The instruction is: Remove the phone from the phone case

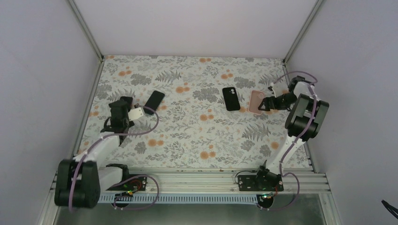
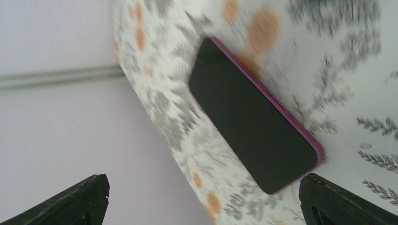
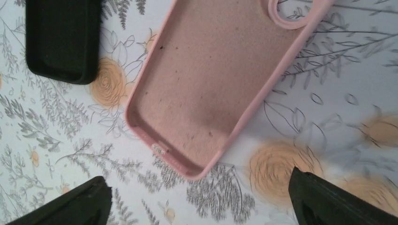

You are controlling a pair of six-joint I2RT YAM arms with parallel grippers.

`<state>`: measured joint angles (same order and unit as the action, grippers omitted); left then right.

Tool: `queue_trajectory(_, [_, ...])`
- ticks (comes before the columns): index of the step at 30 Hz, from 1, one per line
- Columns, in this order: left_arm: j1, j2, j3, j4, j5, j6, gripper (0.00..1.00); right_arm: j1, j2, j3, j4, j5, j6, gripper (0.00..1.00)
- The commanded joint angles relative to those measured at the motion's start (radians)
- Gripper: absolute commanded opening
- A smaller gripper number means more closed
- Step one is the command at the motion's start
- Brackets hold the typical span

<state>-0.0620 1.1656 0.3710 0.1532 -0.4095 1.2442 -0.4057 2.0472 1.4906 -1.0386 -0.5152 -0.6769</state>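
Note:
A phone with a dark screen in a magenta case lies flat on the floral table; in the top view it is at the left. My left gripper is open and empty just short of the phone's near end, and shows in the top view to the phone's left. An empty pink case lies open side up at the right. My right gripper is open and empty just off the pink case's end, also seen from above.
A black phone or case with a camera cutout lies left of the pink case, and its corner shows in the right wrist view. The left wall stands close beside the left gripper. The enclosure walls ring the floral table.

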Motion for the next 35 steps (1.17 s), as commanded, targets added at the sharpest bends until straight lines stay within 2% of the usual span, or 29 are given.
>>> queue_trajectory(1, [-0.002,-0.19,0.23,-0.542,0.335,-0.077,1.0,0.016,-0.216,-0.033,0.03,0.086,0.022,1.0])
queue_trajectory(5, [0.005,-0.231,0.497,-0.894,0.543,-0.152,1.0,0.071,-0.454,-0.059,0.068,0.185,0.054,1.0])
queue_trajectory(7, [0.006,-0.21,0.615,-0.963,0.581,-0.21,1.0,0.089,-0.569,-0.037,0.074,0.161,0.079,1.0])
queue_trajectory(9, [0.016,-0.201,0.683,-0.946,0.568,-0.283,1.0,0.09,-0.673,-0.004,0.091,0.114,0.127,1.0])
queue_trajectory(12, [0.069,-0.188,0.744,-0.877,0.526,-0.425,1.0,0.09,-0.837,-0.038,0.214,0.109,0.231,1.0])
queue_trajectory(15, [0.215,-0.171,0.803,-0.831,0.588,-0.57,1.0,0.089,-1.016,-0.162,0.402,0.177,0.357,1.0])
queue_trajectory(17, [0.336,-0.186,0.802,-0.77,0.653,-0.659,1.0,0.09,-1.118,-0.288,0.541,0.242,0.429,1.0])
queue_trajectory(20, [0.488,-0.229,0.745,-0.658,0.674,-0.745,1.0,0.089,-1.255,-0.495,0.763,0.354,0.494,1.0])
queue_trajectory(23, [0.586,-0.256,0.688,-0.587,0.681,-0.82,1.0,0.09,-1.317,-0.631,0.838,0.388,0.479,1.0])
queue_trajectory(27, [0.625,-0.293,0.63,-0.559,0.742,-0.921,1.0,0.09,-1.312,-0.628,0.848,0.48,0.514,1.0])
queue_trajectory(35, [0.652,-0.367,0.53,-0.529,0.847,-0.908,1.0,0.096,-1.332,-0.671,0.893,0.47,0.509,1.0])
